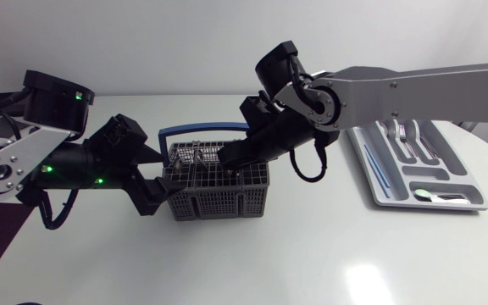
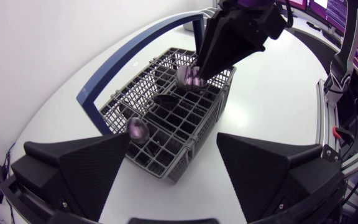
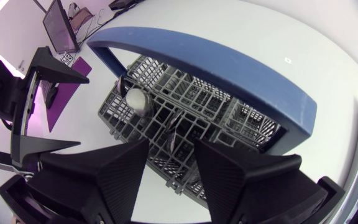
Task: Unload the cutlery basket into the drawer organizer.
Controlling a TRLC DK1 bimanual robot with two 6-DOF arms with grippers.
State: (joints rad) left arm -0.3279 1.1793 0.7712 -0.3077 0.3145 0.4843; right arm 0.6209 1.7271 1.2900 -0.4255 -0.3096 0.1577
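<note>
Where the left arm comes in low over the table [image 1: 312,254], its gripper [image 1: 153,193] sits against the left end of the basket [image 1: 219,202]. From its own wrist camera the left gripper [image 2: 173,177] is spread wide and holds nothing. The basket's near corner lies between the two fingers [image 2: 79,171], though I cannot tell whether either one touches the wire.

The grey mesh basket stands upright near the middle of the table, with a blue handle [image 1: 195,130] arching over its far side. Inside it, a spoon [image 2: 137,129] pokes its rounded end up from a compartment near the left gripper, and darker pieces lie deeper in the cells, too dim to name.

From the right, the silver right arm reaches past the middle and angles down, so that the right gripper [image 1: 227,158] is over the top of the basket, just under the handle. In the left wrist view a second shiny piece [image 2: 191,76] shows right at that gripper's tip. Whether the right gripper has hold of it, or how far it is parted, I cannot tell.

Further right, well apart from the basket, the organizer [image 1: 468,182] lies flat near the table's edge. Forks [image 1: 405,140] rest in its far slots, and one pale piece [image 1: 430,196] lies across the near compartment.
</note>
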